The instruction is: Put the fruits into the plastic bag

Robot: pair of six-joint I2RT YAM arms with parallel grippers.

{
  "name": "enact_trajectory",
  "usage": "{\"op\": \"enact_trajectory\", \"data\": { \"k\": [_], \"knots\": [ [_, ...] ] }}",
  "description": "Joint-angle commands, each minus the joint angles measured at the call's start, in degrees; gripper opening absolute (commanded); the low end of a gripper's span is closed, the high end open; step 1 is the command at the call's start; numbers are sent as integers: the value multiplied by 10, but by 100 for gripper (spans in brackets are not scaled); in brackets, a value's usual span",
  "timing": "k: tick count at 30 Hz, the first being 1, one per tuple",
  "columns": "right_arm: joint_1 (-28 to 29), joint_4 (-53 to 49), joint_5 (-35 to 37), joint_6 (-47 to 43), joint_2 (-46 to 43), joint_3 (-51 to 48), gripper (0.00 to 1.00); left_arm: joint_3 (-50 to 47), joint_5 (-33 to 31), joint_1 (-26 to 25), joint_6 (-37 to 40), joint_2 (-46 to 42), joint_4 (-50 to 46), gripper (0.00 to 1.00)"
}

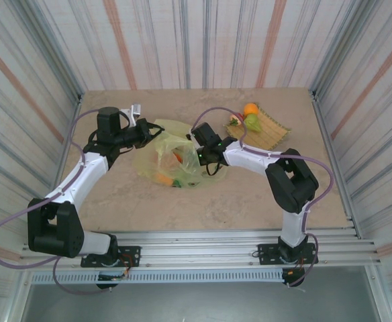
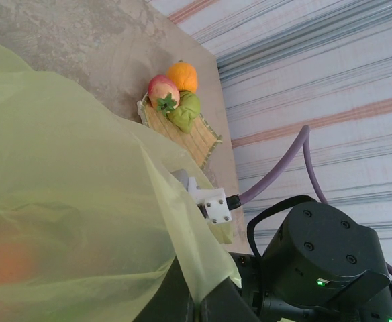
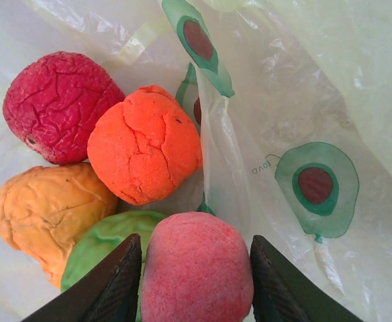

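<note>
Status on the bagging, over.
Left tool clamped on plastic bag. Right tool gripping pink fruit inside it. Three fruits on bamboo mat. No obstruction seen.

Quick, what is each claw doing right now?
Left gripper: closed, pinching the plastic bag by its edge.
Right gripper: closed on the pink fruit, inside the bag.

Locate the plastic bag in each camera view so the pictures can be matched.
Top external: plastic bag at the centre of the table.
Left wrist: left half, draped in the foreground.
Right wrist: all around, behind the pink fruit in the right end effector.
Shared landmark: fruits inside the bag, close up from the right wrist.
</note>
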Motion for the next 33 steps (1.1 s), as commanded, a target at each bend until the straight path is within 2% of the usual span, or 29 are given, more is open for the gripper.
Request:
{"op": "enact_trajectory", "data": {
  "k": [1, 17, 24, 33],
  "knots": [
    [3, 2, 2, 11, 4, 13, 48, -2, 12, 5, 0, -15, 8, 0],
    [-1, -33, 35, -15, -60, 13, 67, -3, 12, 5, -1, -15, 8, 0],
    [-1, -45, 25, -26, -90, 14, 70, -3, 12, 5, -1, -14, 8, 0],
    [-3, -58, -7, -59, -137, 11, 68, -3, 12, 5, 0, -14, 8, 0]
  ]
}}
